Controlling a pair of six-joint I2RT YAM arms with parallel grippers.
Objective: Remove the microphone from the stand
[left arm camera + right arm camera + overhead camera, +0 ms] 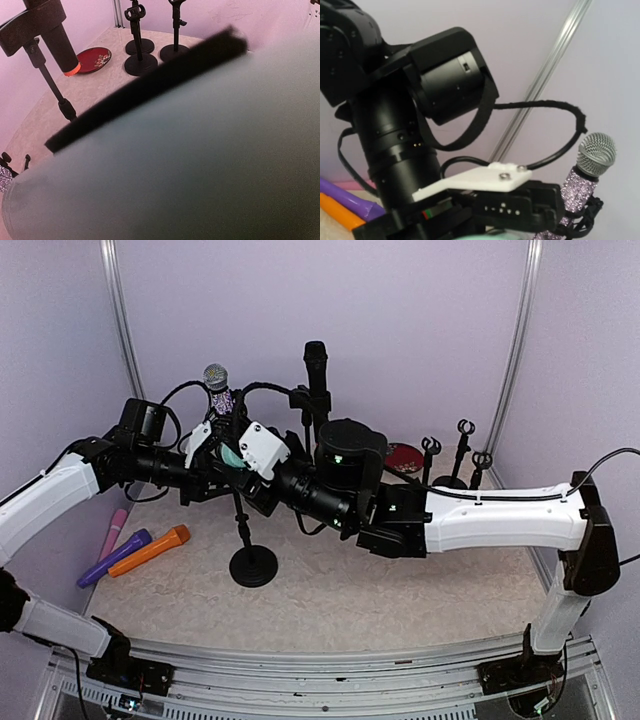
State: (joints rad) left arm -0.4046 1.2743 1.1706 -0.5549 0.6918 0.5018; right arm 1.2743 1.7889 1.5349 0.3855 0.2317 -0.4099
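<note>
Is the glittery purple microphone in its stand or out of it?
In the stand: the glittery microphone stands nearly upright, its lower body seated in the black clip.

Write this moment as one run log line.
glittery purple microphone with silver mesh head: on black stand | left tool: shut | right tool: unclear

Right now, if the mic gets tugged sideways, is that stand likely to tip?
Quite possibly. The stand is a thin pole on a small round base, and the mic sits at its very top, so it looks top-heavy. The pole also seems to lean in the top view, which may make tipping easier.
</note>
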